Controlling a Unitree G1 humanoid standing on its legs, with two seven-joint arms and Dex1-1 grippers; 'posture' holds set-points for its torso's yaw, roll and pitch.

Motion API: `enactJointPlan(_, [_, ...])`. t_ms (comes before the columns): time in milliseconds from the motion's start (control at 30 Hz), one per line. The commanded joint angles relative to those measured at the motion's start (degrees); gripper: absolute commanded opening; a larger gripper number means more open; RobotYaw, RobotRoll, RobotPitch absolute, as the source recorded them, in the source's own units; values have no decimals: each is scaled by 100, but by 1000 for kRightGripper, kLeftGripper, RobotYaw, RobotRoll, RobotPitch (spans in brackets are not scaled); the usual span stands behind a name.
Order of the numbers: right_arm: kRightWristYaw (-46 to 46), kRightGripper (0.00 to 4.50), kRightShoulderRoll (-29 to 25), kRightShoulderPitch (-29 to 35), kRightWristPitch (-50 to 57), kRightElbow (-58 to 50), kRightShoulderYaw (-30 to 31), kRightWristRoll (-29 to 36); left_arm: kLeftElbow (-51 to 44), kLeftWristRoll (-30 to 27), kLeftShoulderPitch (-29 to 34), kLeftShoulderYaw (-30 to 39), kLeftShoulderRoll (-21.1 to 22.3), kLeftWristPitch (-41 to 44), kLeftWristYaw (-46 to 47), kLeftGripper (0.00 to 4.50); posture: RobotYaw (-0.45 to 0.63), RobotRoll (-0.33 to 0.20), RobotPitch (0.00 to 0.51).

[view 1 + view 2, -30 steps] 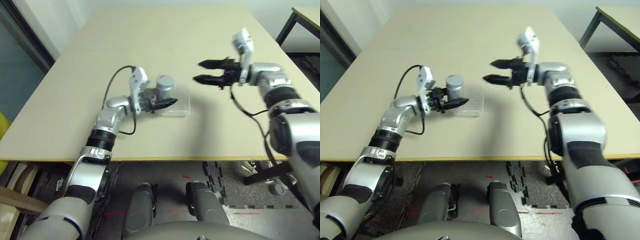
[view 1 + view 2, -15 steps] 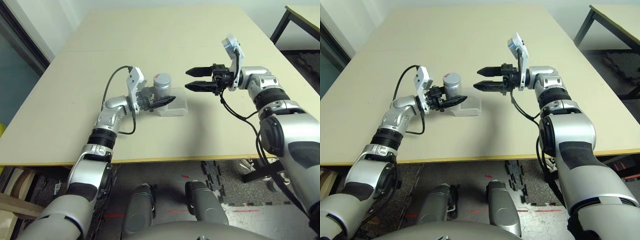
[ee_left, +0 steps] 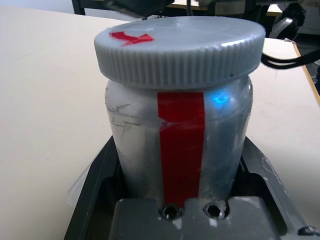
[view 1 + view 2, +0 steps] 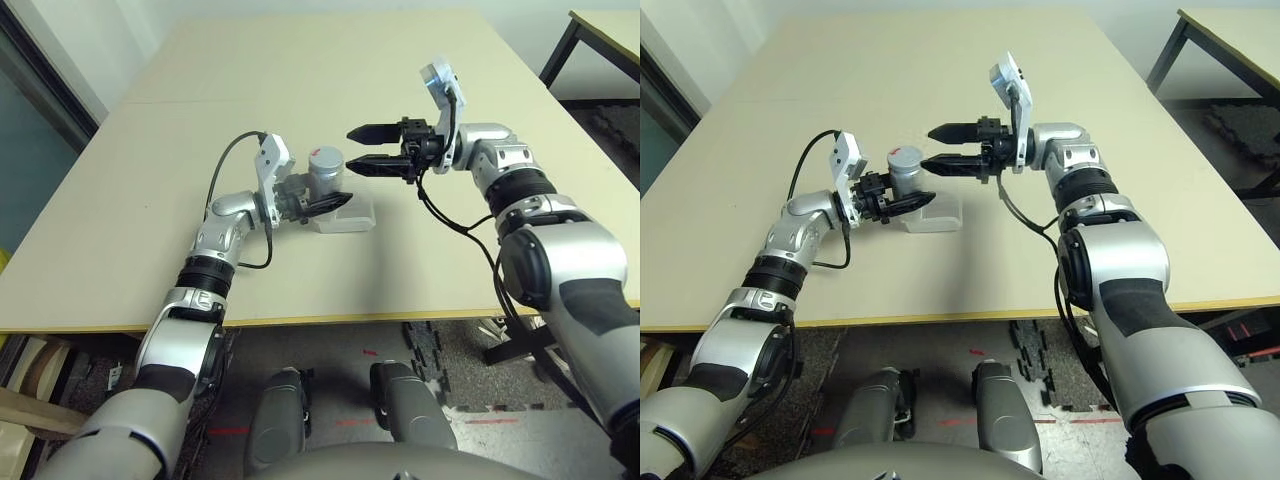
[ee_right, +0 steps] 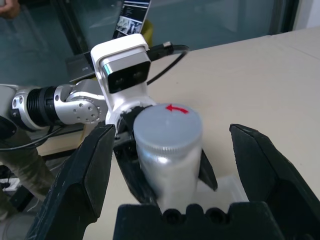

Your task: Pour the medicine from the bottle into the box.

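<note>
Right jaws: the right gripper [image 4: 365, 147] stands wide open and empty, its two black fingers [image 5: 82, 172] level and pointing toward the robot's left.
Cap relative to right jaws: the grey cap [image 5: 167, 125] lies straight ahead of the open fingers, between their tips in the right wrist view; no contact can be confirmed.
Left jaws: the left gripper [image 4: 335, 203] is clamped on the body of the bottle [image 4: 325, 177], gripping it low, below the cap.
Bottle axis: upright, long axis vertical, cap on top and marked with a red arrow; a red strip runs down the silver side in the left wrist view.
Bottle location: held near the middle of the table [image 4: 330, 60], over or just beside the near-left part of the box [image 4: 350, 213]; which of the two cannot be told.
Box: a shallow clear tray lying flat on the table beneath the left fingertips.
Medicine: cannot be seen; presumably inside the closed bottle.
Nearer arm: the left already has the bottle; the right is the free one and is just beside the cap.
Judgement, step in hand: cap removal, since pouring is not possible with the cap on.
Judgement, next move: the right fingers need to straddle the cap at its height, square to the vertical axis.
Risk: a closure set too low would meet the left fingers.
</note>
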Motion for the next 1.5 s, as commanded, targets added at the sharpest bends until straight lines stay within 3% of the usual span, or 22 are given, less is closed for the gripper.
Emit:
enactJointPlan(33, [-49,4500,106,-174,-35,-85,-41,36,-118,45,-17,-69,-18,79,-43,2650,-163,0,95])
enactJointPlan(700, [-13,4500,280,-258,-25,-128,-30,73,-325,-61,-258,43,-103,228,54,2650,-161,0,85])
enactJointPlan(1500, [-638,4500,376,-209,-303,-4,-34,-10,-756,-89,-35,14,-164,469,75,2650,-149,0,96])
